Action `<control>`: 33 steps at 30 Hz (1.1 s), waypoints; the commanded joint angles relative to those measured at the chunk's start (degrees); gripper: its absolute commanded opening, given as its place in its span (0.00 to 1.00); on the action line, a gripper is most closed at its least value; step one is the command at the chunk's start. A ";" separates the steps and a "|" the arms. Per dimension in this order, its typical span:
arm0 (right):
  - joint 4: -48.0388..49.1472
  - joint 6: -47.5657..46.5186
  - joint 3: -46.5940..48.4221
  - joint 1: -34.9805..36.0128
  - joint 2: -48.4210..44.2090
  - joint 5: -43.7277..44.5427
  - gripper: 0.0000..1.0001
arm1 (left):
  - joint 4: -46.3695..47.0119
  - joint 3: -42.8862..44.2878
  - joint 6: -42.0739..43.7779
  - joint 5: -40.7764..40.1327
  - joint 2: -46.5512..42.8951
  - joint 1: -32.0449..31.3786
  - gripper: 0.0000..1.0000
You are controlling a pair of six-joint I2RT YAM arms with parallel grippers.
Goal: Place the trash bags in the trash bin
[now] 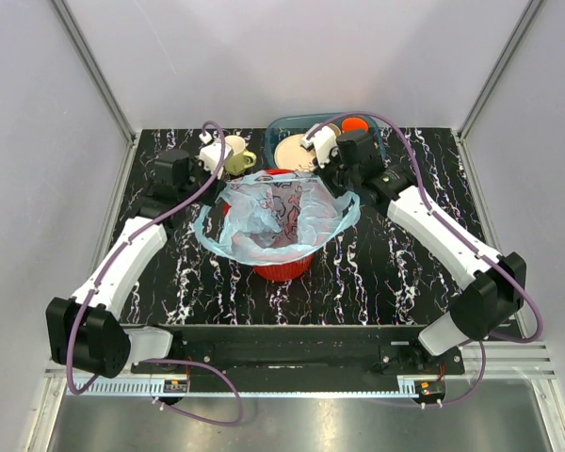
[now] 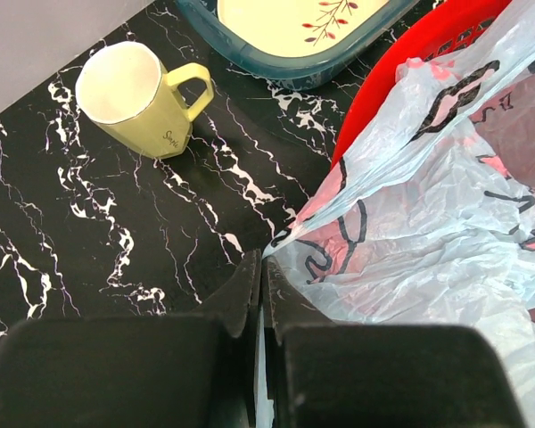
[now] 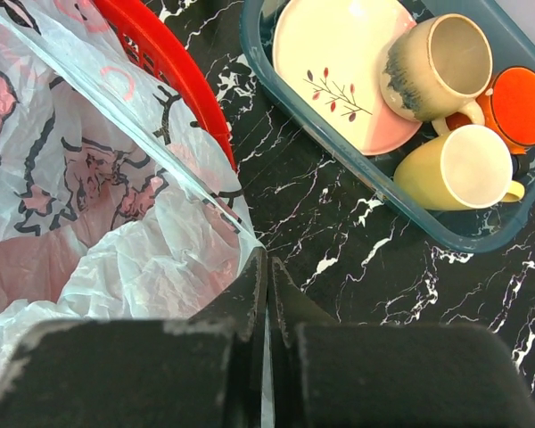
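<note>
The light-blue trash bag (image 1: 281, 218) with pink and dark prints lies spread over the mouth of the red mesh trash bin (image 1: 284, 267), its edges hanging out past the rim on both sides. My left gripper (image 1: 220, 179) is shut on the bag's far left edge (image 2: 339, 259), its fingertips (image 2: 250, 276) pinching a thin strip of film. My right gripper (image 1: 342, 185) is shut on the bag's far right edge (image 3: 116, 205), beside the bin's rim (image 3: 183, 76). The bin's rim also shows in the left wrist view (image 2: 401, 71).
A teal dish tray (image 1: 284, 126) behind the bin holds a plate (image 3: 334, 67), two mugs (image 3: 437, 62) and an orange cup (image 3: 522, 102). A yellow-green mug (image 2: 138, 98) stands on the black marble tabletop (image 1: 377, 273) at the back left.
</note>
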 commanded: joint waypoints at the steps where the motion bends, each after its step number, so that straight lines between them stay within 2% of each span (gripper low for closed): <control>1: 2.84 -0.54 -0.51 -0.98 -1.75 2.31 0.00 | 1.52 2.75 -3.21 0.39 -1.08 0.88 0.00; 6: 5.03 0.86 -0.95 -1.42 0.98 8.37 0.00 | 2.14 2.58 -6.99 0.04 2.52 0.88 0.00; 12: 8.99 2.53 -3.67 -1.86 3.27 9.87 0.00 | 4.24 1.61 -11.90 -1.55 6.83 1.76 0.00; 15: 11.54 3.94 -6.48 -1.94 3.09 8.56 0.00 | 5.04 0.65 -14.46 0.47 8.41 2.11 0.00; 22: 16.81 3.33 -10.27 -1.86 -1.99 6.72 0.01 | 7.42 -2.96 -13.59 5.65 3.68 2.29 0.00; 25: 16.82 2.45 -9.56 -1.94 -3.06 4.52 0.16 | 3.74 -1.73 -12.27 6.71 0.95 2.29 0.00; 26: 16.64 2.28 -8.78 -2.03 -3.15 4.43 0.27 | 0.59 -1.29 -12.01 7.41 0.60 2.20 0.00; 28: 15.59 2.10 -7.02 -2.38 -2.63 4.77 0.32 | -2.06 -1.55 -12.44 7.07 -1.15 2.29 0.02; 30: 13.66 3.06 -4.04 -3.52 -2.45 4.43 0.42 | -5.59 -2.95 -12.44 7.85 -2.83 2.38 0.13; 31: 12.17 3.41 -2.11 -3.87 -2.53 4.16 0.44 | -5.94 -3.65 -12.53 7.94 -5.10 2.38 0.25; 33: 10.67 4.73 -0.69 -4.32 -3.93 3.20 0.51 | -6.91 -4.80 -12.97 8.21 -7.48 2.64 0.37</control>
